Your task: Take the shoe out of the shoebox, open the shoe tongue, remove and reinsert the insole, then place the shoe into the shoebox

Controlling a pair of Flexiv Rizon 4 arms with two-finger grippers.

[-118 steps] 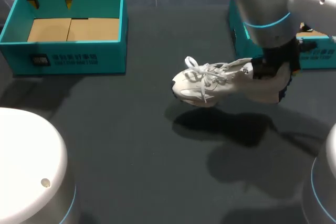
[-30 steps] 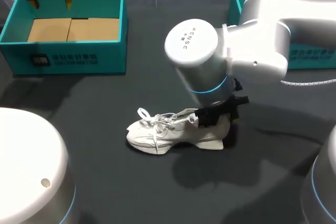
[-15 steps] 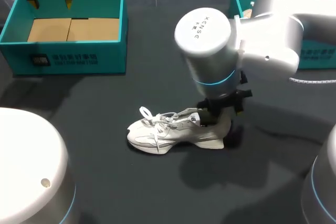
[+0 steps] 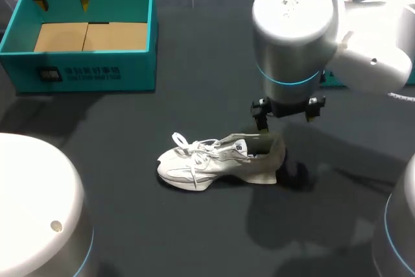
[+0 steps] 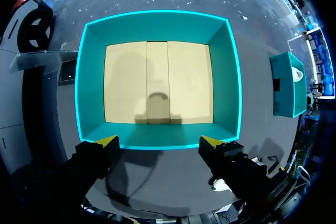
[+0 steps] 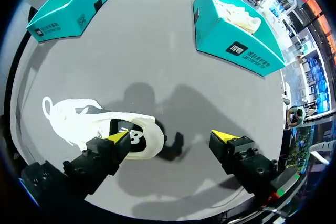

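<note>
One step seems done, the shoe (image 4: 217, 160) sitting on the table (image 4: 194, 231). We are hovering the right gripper (image 4: 286, 116), spread empty, above its heel (image 4: 271, 157); opening the tongue (image 4: 224, 145) comes next.

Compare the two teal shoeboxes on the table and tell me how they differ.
The left shoebox shows a bare cardboard-coloured floor; the right shoebox holds another pale shoe. The left gripper hangs over the left shoebox, while the right gripper is away from the right shoebox, above the heel of the shoe. Both are teal and open-topped, with a label on one side.
</note>
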